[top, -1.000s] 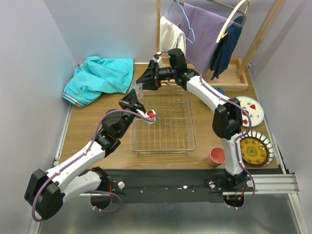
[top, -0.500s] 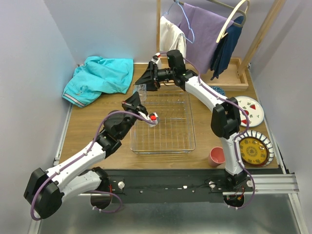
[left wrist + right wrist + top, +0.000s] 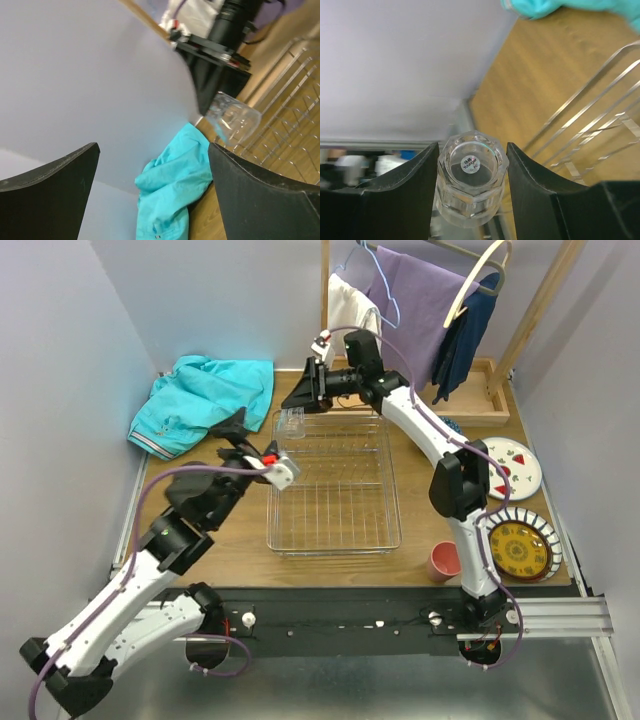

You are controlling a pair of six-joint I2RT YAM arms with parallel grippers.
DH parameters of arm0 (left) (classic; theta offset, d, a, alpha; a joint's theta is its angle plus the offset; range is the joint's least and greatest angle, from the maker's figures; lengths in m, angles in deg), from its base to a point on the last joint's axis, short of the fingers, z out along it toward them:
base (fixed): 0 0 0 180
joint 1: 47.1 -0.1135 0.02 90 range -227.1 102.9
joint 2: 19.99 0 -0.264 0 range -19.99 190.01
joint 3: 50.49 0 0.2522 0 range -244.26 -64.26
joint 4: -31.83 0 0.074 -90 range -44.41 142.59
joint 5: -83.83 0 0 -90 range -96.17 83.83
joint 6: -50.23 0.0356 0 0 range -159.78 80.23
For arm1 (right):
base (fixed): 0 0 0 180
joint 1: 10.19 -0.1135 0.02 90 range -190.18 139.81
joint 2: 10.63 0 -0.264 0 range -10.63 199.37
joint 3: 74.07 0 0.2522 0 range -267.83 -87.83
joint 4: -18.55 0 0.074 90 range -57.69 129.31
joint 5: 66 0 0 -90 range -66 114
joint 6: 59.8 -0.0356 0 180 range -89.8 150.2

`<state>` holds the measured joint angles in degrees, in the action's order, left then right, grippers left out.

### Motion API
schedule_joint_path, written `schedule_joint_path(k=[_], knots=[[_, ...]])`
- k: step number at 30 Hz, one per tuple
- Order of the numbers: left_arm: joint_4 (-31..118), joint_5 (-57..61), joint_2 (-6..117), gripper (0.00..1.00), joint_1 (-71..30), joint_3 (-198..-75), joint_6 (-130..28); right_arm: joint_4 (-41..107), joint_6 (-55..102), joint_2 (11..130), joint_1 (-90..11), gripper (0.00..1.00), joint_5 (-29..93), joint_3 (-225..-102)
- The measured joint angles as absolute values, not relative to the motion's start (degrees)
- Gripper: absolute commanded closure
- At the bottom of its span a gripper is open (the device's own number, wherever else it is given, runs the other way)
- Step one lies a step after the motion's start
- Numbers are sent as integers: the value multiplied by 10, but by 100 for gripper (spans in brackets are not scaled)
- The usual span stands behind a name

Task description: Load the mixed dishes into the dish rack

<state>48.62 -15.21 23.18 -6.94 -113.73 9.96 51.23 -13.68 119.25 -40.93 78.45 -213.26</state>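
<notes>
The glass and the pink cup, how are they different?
The small clear glass is see-through; the pink cup is solid pink. The glass is gripped in the right hand at the dish rack's far corner; the cup stands on the table beside the rack's near corner. The glass is tilted; the cup looks upright. Both are little drinking cups.

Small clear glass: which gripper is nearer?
Right. The right gripper grips the small clear glass over the dish rack's far-left corner; the left gripper, open, hangs apart from it, beside the rack's left side.
</notes>
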Motion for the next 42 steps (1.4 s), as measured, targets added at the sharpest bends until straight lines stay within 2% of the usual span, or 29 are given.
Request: schedule_joint_path(k=[5, 14, 27, 35, 42], knots=[[521, -203, 182, 1, -86, -1169, 49, 552, 18, 1198, -408, 67, 706, -2144], [537, -237, 167, 1, -184, -1088, 17, 428, 208, 1172, -409, 68, 538, -1973], [548, -238, 126, 1, -209, -1059, -13, 264, 299, 1166, -456, 69, 472, -1938], [549, -240, 113, 1, -220, -1035, -27, 171, 360, 1149, -489, 71, 428, -1853], [547, -242, 118, 1, -224, -1034, -45, 140, 393, 1144, -495, 72, 389, -1831]])
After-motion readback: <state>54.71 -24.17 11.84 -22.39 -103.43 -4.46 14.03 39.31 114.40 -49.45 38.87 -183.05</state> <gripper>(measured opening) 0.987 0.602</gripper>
